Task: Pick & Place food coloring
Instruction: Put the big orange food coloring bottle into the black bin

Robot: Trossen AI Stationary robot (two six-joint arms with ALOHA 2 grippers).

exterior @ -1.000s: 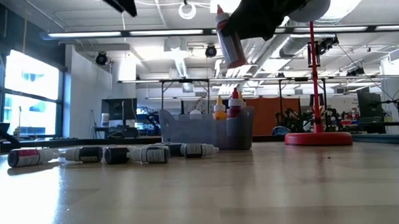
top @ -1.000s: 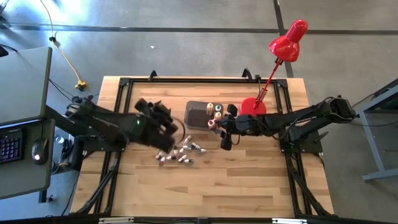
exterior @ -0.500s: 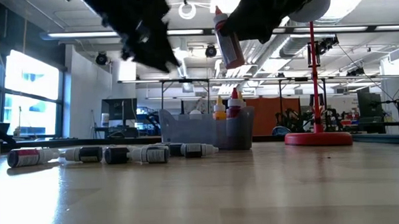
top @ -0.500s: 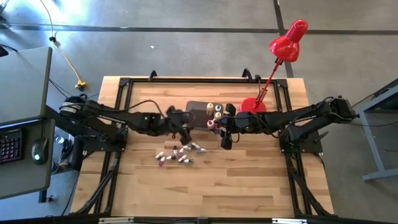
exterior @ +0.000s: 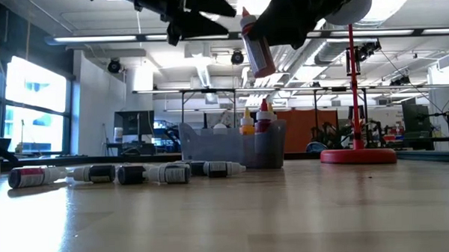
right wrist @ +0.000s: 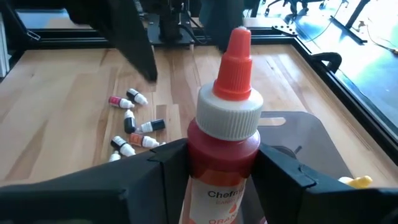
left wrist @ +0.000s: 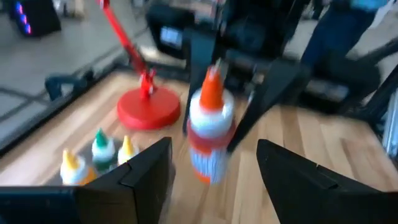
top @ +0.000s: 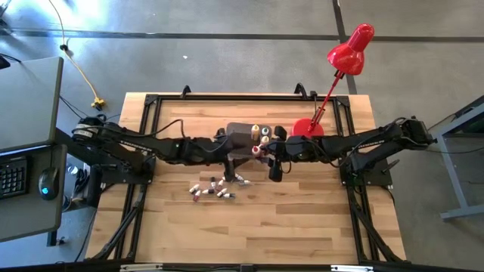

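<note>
An orange-capped food coloring bottle (right wrist: 225, 134) is held high above the table by my right gripper (right wrist: 224, 163), next to the dark grey bin (top: 240, 138). Yellow-, green- and red-topped bottles (left wrist: 101, 149) stand upright in the bin. Several slim vials (top: 215, 186) lie on their sides on the wood in front of the bin. My left gripper (exterior: 227, 15) is open and points almost level at the held bottle (left wrist: 210, 127). Its fingertips stop just short of the bottle, which shows beyond the gap between its fingers. My right gripper pinches the bottle's red body (right wrist: 205, 163), just below the white collar, between its two fingers. The fingers come nearly level from the table's right side. The bottle stands almost upright, cap up, lifted clear of the table, and its bottom (exterior: 266, 68) sticks out below the fingers.
A red desk lamp has its round base (top: 308, 128) right of the bin and its stem leaning to the far right. Black frame rails (top: 144, 121) run along the table's edges. Bare wood (top: 249, 227) lies toward the near edge.
My left gripper has swung from above the loose vials toward the table's right, up to the bin and the held bottle. It has tipped from pointing down to almost level and stays open. My right gripper and its bottle have kept still.
</note>
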